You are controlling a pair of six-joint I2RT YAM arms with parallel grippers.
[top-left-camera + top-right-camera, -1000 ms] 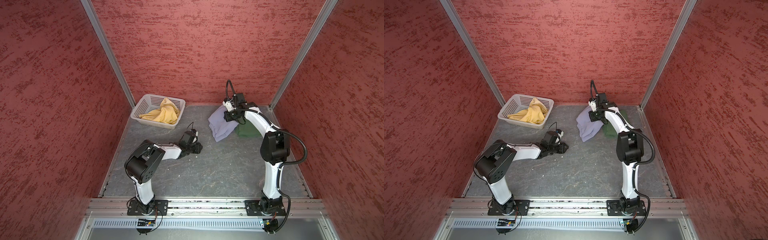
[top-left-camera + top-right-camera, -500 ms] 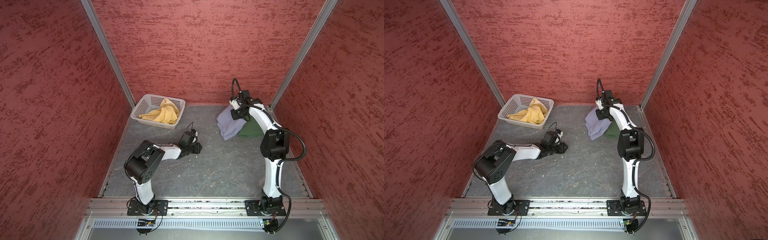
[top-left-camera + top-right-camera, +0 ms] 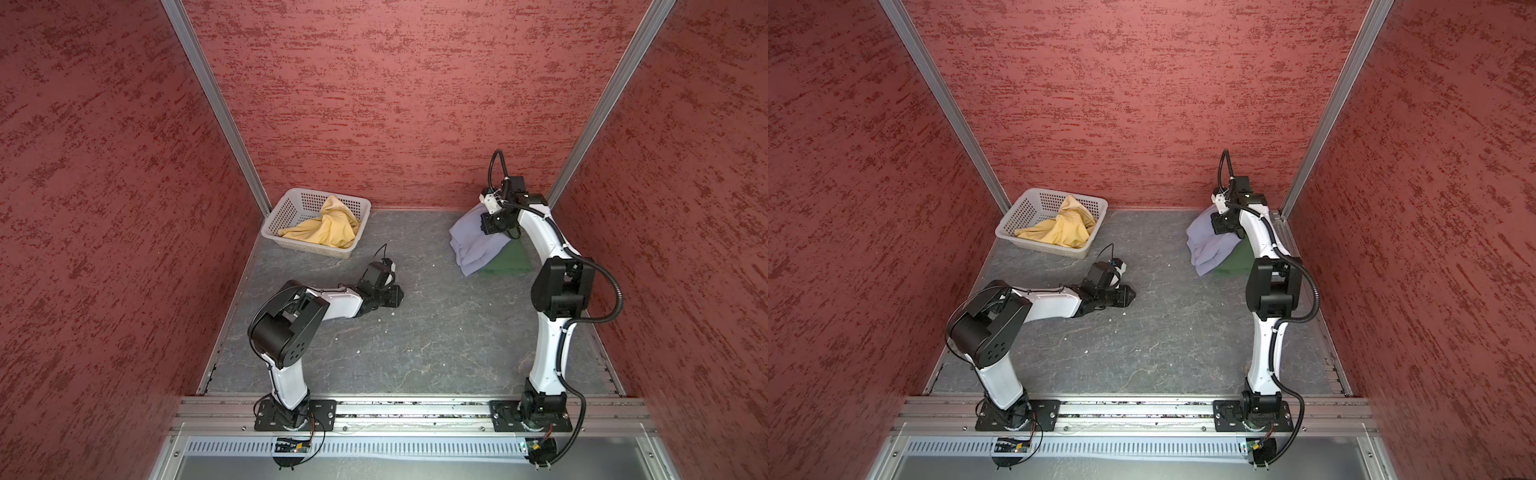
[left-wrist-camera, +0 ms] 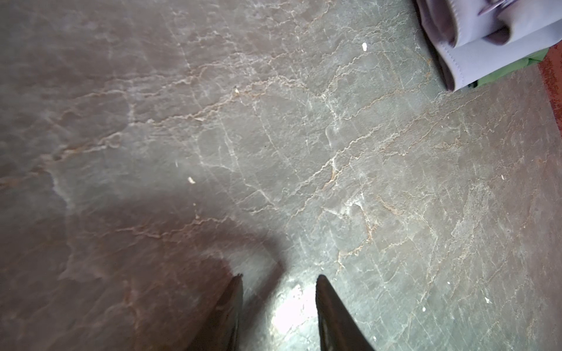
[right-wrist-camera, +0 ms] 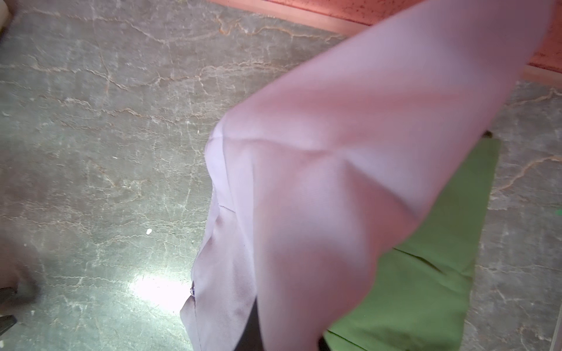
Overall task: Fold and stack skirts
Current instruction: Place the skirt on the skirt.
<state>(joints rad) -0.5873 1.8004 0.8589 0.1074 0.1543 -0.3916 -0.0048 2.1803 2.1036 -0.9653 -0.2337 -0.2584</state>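
The right hand point(image 3: 494, 226) is closed on the pale lavender-grey cloth skirt point(image 3: 473, 245), pinching its far edge and lifting it. The rest of that folded garment slopes down to the grey stone-patterned surface point(image 3: 436, 332), well to the right of the white perforated plastic basket point(image 3: 282, 212) and about as far back. Its near part lies over the dark green cloth skirt point(image 3: 509, 262), which is spread flat on the surface beneath it and shows on the side away from the basket. In the right wrist view the lavender cloth point(image 5: 334, 182) fills most of the picture and hides most of the fingers, with green cloth point(image 5: 425, 273) under it. The mustard yellow cloth skirt point(image 3: 328, 230) sits crumpled inside the basket. The left hand point(image 4: 278, 276) is low over bare surface just in front of the basket, its 2 fingers a narrow gap apart and holding nothing.
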